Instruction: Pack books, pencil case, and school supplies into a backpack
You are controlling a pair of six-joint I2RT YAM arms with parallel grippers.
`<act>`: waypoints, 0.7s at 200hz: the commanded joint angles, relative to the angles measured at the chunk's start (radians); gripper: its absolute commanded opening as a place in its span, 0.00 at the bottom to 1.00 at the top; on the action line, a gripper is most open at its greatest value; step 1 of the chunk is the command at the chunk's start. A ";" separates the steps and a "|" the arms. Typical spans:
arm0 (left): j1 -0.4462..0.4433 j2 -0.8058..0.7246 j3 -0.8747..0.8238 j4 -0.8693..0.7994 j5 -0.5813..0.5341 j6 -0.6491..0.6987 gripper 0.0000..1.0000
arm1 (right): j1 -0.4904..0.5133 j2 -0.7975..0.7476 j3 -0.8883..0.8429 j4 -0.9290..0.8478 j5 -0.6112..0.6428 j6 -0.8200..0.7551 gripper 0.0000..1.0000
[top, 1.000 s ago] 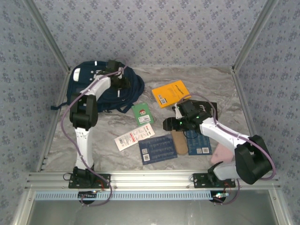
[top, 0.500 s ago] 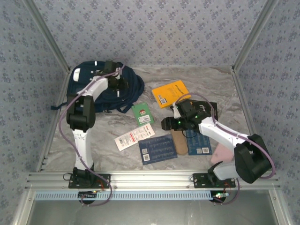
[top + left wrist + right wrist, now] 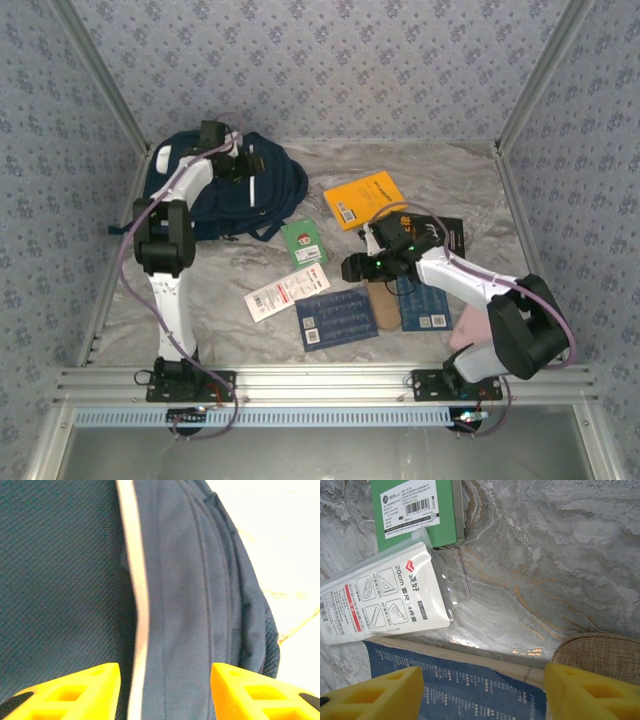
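The navy backpack (image 3: pixel 200 190) lies at the back left, and its white stripe (image 3: pixel 134 580) runs down the left wrist view. My left gripper (image 3: pixel 232 165) hovers over it, open (image 3: pixel 165 692), with only fabric below the gap. The orange book (image 3: pixel 362 198), the black book (image 3: pixel 452 236) and two dark blue books (image 3: pixel 335 318) (image 3: pixel 427 308) lie on the table. The tan pencil case (image 3: pixel 380 298) rests between the blue books. My right gripper (image 3: pixel 353 268) is open (image 3: pixel 482 695) just above the left blue book's (image 3: pixel 470 690) corner. The pencil case's end (image 3: pixel 600 647) is by its right finger. The white packet (image 3: pixel 380 600) and green pack (image 3: pixel 415 510) lie ahead of it.
A pink object (image 3: pixel 468 326) sits by the right arm's base. Aluminium frame rails border the marbled table (image 3: pixel 440 175) on the left, right and near sides. Patterned walls close the back. The green pack (image 3: pixel 303 242) and white packet (image 3: pixel 285 292) lie mid-table.
The left gripper has opened and shifted back and left over the backpack. The right gripper has edged slightly left, jaws as wide as before.
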 commanded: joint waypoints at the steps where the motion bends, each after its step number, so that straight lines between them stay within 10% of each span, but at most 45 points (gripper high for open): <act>1: -0.002 0.042 0.037 -0.002 0.075 0.000 0.50 | 0.009 0.021 0.031 -0.007 -0.023 -0.018 0.67; 63: -0.001 0.046 0.005 0.020 0.113 0.000 0.47 | 0.020 0.037 0.033 -0.003 -0.028 -0.022 0.67; 140: -0.001 0.077 0.026 0.014 0.123 -0.007 0.07 | 0.036 0.053 0.053 -0.003 -0.027 -0.015 0.62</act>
